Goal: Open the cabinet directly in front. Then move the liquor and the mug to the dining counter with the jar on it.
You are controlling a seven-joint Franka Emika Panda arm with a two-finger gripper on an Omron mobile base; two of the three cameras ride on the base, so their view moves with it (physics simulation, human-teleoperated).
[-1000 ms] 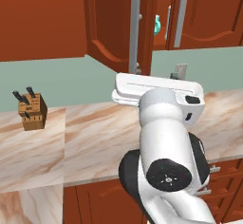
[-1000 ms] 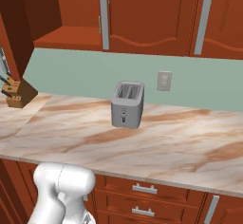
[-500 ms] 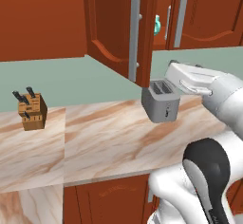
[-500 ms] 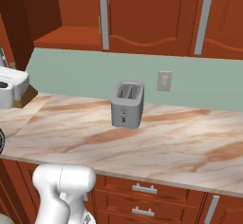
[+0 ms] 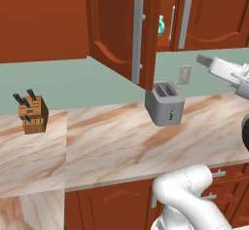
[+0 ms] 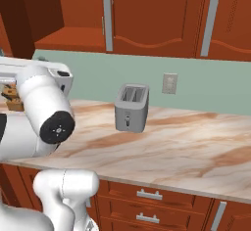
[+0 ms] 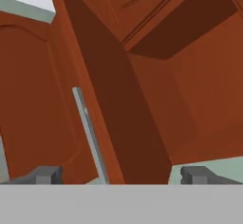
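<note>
With my pincer (image 7: 116, 174) spread wide and empty below the cabinet (image 5: 121, 34), whose left door stands ajar, I should swing that door fully clear before reaching for the mug (image 5: 160, 26) glimpsed inside, keeping above the toaster (image 5: 165, 102)

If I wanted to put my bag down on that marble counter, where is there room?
The counter has a wide bare stretch between the knife block at the left and the toaster, and another to the right of the toaster. Overhead near the toaster it is tighter: the open cabinet door juts out above it.
</note>
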